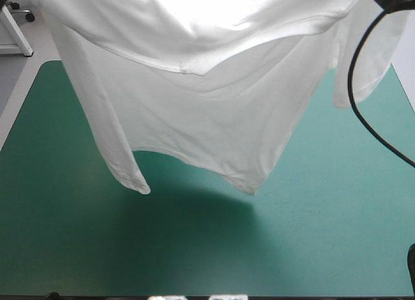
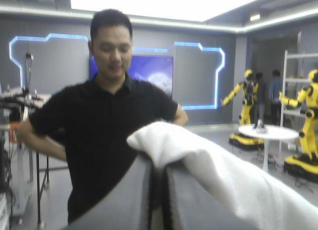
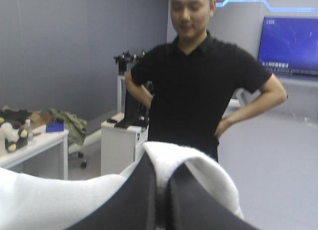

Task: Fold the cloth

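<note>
a: state of the left end effector (image 2: 158,165)?
b: raised high, looking level into the room. all but closed, gripping the t-shirt (image 2: 223,175). black fingers (image 2: 124,200) pressed together in one arch, with white fabric pinched between them, draped over the tip and down one side.

a: and the right end effector (image 3: 161,175)?
b: much the same. also raised, black fingers (image 3: 124,200) nearly meeting, clamped on a thick white fold of the t-shirt (image 3: 198,165). fabric rolled over the tips and trailing away beside the end effector.

a: from the high view?
b: neither end effector in frame. only the t-shirt (image 1: 214,105), lifted and stretched wide over the far half of the worktop (image 1: 39,248), upper part running out past the top of the view. hanging as one broad wrinkled sheet, brightly lit near the top. one sleeve (image 1: 363,80) dangling near the worktop's right edge. lower hem (image 1: 194,156) arched, dropping to two points, one left of centre, one near centre.

a: touching the worktop?
b: impossible to tell for the two low points. dark shadow (image 1: 194,203) on the teal-green cover (image 1: 311,235) just under the hem.
</note>
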You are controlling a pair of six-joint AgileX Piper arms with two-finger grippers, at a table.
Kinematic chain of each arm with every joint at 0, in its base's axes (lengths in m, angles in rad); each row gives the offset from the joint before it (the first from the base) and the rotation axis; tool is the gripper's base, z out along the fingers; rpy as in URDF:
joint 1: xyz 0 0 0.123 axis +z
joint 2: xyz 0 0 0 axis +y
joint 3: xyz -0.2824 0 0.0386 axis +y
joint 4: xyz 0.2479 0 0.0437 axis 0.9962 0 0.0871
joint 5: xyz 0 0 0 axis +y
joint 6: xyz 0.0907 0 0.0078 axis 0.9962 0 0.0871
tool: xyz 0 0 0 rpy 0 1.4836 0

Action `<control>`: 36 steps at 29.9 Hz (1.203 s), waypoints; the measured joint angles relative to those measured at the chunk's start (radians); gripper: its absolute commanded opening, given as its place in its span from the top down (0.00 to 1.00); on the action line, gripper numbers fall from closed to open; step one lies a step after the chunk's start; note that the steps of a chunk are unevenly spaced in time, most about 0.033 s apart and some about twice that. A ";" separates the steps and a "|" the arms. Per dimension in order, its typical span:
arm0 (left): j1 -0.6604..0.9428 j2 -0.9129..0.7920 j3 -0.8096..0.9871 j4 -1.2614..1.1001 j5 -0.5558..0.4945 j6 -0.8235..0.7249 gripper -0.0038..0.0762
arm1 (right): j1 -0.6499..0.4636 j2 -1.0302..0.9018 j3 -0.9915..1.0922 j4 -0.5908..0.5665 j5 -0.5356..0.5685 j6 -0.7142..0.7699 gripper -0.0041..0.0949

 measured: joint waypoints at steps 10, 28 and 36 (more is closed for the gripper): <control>0.000 -0.011 -0.139 -0.222 -0.118 0.165 0.96 | 0.000 -0.103 -0.040 -0.022 -0.169 -0.013 0.97; 0.000 0.002 0.381 0.059 0.333 -0.006 0.96 | 0.000 0.006 0.269 -0.114 0.080 0.085 0.97; 0.090 0.083 0.804 0.045 0.137 -0.111 0.96 | 0.000 0.059 0.718 -0.125 0.071 0.085 0.97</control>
